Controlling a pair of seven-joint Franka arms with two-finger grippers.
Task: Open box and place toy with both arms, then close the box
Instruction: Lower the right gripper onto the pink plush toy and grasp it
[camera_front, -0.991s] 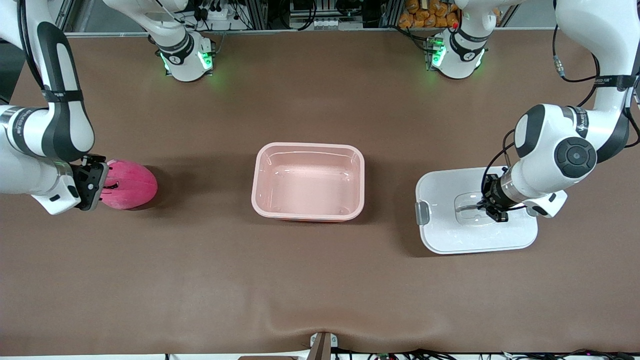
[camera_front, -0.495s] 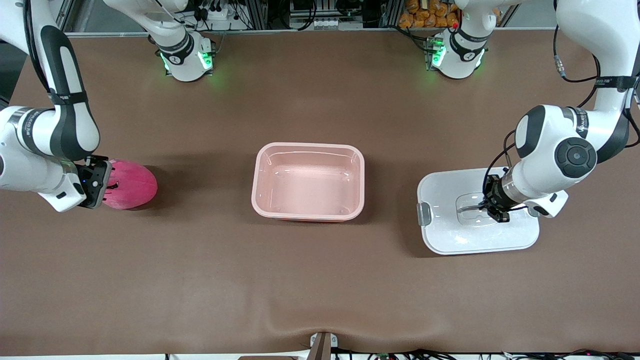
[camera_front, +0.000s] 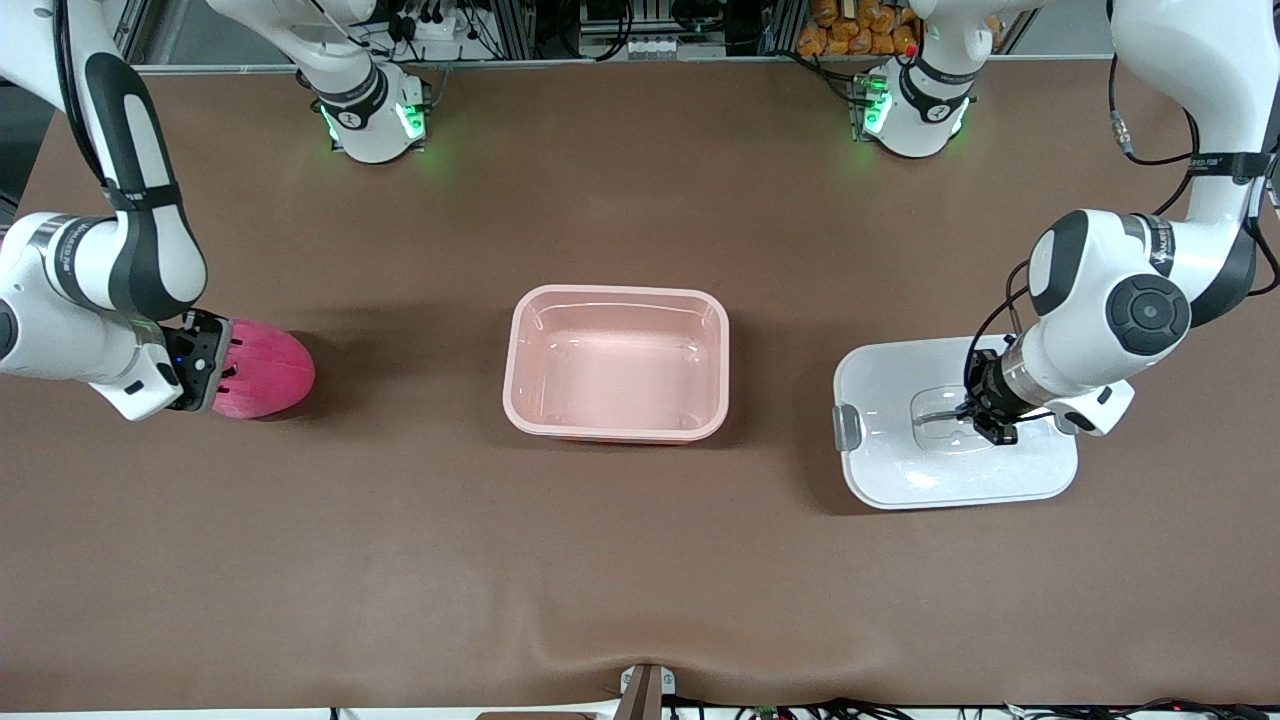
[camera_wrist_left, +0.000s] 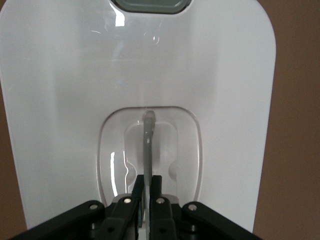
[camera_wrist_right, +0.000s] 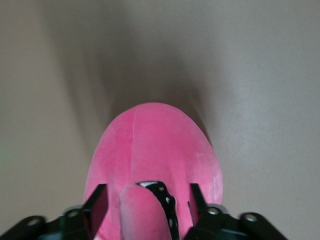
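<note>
The box (camera_front: 616, 292), an open translucent pink tub, stands empty at the table's middle. Its white lid (camera_front: 900, 470) is held up off the table toward the left arm's end, one grey clip (camera_front: 845, 427) showing. My left gripper (camera_front: 985, 420) is shut on the lid's thin grey handle (camera_wrist_left: 148, 145), which stands up in the recess; the left wrist view shows the gripper (camera_wrist_left: 148, 187) and the lid (camera_wrist_left: 75, 100). The hot-pink plush toy (camera_front: 270, 370) lies toward the right arm's end. My right gripper (camera_front: 215, 365) is open, its fingers either side of the toy's snout; the right wrist view shows the gripper (camera_wrist_right: 147, 192) and the toy (camera_wrist_right: 155, 145).
Brown mat covers the table (camera_front: 640, 560). Both arm bases with green lights stand along the table's edge farthest from the front camera (camera_front: 370, 120), (camera_front: 915, 110). A small bracket (camera_front: 645, 690) sits at the edge nearest the front camera.
The right arm's wrist has shifted a little over the toy, which stays put. The lid has stayed still in the left gripper's hold.
</note>
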